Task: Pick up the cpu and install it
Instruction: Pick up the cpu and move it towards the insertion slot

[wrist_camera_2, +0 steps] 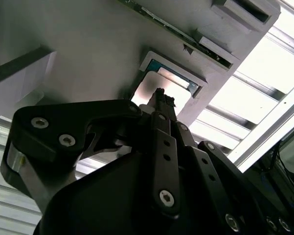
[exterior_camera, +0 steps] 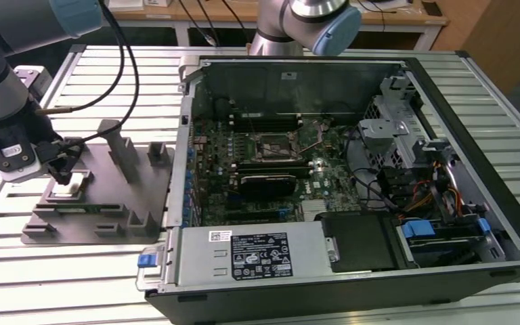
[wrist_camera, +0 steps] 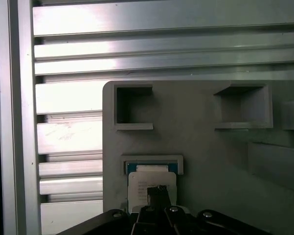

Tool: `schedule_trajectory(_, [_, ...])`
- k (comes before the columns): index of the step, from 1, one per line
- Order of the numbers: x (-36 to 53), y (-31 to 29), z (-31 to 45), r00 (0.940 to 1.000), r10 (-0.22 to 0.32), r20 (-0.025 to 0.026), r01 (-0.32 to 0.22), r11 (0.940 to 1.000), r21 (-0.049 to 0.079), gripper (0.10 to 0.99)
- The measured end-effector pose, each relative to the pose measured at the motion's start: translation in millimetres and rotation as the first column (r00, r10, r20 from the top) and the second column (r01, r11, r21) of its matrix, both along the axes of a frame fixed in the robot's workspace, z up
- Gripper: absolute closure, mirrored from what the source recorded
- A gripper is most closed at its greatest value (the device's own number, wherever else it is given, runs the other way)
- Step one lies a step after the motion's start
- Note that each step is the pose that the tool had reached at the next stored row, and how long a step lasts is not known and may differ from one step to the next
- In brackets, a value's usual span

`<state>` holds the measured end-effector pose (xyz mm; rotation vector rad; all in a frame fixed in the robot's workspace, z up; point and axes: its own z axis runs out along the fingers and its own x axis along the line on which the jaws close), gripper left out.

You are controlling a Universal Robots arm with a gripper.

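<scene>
**1. Tool state.** My gripper (exterior_camera: 61,179) hangs over the grey fixture plate (exterior_camera: 106,213), tip pointing down at the cpu (exterior_camera: 72,185). The black fingertips are drawn together into one narrow point w/ nothing clamped between them. In both wrist views that point (wrist_camera_2: 160,96) (wrist_camera: 159,190) sits over the chip's top face. I cannot tell contact from a small gap.

**2. Task part.** The cpu lies flat in a raised square pocket near the plate's edge on the exterior view's left. It is a thin square w/ a brushed silver lid (wrist_camera_2: 178,93) and a pale rim. A blue-green strip shows along one pocket wall. There is faint print on the lid (wrist_camera: 146,180), not legible.

**3. Fixture.** Matte grey plastic w/ upright posts and open box-shaped pockets (wrist_camera: 133,105).

**4. Carrier.** A ribbed alum. table (exterior_camera: 61,288) bears the plate and, beside it, an open PC case (exterior_camera: 477,88). The mobo socket (exterior_camera: 273,143) is a silvery square frame in the middle of the board, well apart from the cpu.

**5. Labels.** The PSU at the case's near edge carries a black label (exterior_camera: 260,256) and a white label (exterior_camera: 219,235). Their text is too small to read.
</scene>
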<state>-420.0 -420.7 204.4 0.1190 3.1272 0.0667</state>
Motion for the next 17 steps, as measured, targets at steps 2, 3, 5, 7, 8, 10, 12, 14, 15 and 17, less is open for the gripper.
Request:
schedule_trajectory(2, [0.0, 0.0, 0.0, 1.0000, 0.000, 0.0001, 0.000, 1.0000, 0.000, 0.980])
schedule_trajectory(3, [0.0, 0.0, 0.0, 1.0000, 0.000, 0.0000, 0.000, 1.0000, 0.000, 0.973])
schedule_trajectory(5, [0.0, 0.0, 0.0, 1.0000, 0.000, 0.0000, 0.000, 1.0000, 0.000, 0.855])
schedule_trajectory(7, [0.0, 0.0, 0.0, 1.0000, 0.000, 0.0001, 0.000, 1.0000, 0.000, 0.792])
schedule_trajectory(8, [0.0, 0.0, 0.0, 1.0000, 0.000, 0.0000, 0.000, 1.0000, 0.000, 0.792])
schedule_trajectory(10, [0.0, 0.0, 0.0, 1.0000, 0.000, 0.0001, 0.000, 1.0000, 0.000, 0.675])
schedule_trajectory(12, [0.0, 0.0, 0.0, 1.0000, 0.000, 0.0001, 0.000, 1.0000, 0.000, 0.616])
schedule_trajectory(14, [0.0, 0.0, 0.0, 1.0000, 0.000, 0.0001, 0.000, 1.0000, 0.000, 0.561])
schedule_trajectory(15, [0.0, 0.0, 0.0, 1.0000, 0.000, 0.0001, 0.000, 1.0000, 0.000, 0.502])
schedule_trajectory(17, [0.0, 0.0, 0.0, 1.0000, 0.000, 0.0000, 0.000, 1.0000, 0.000, 0.439])
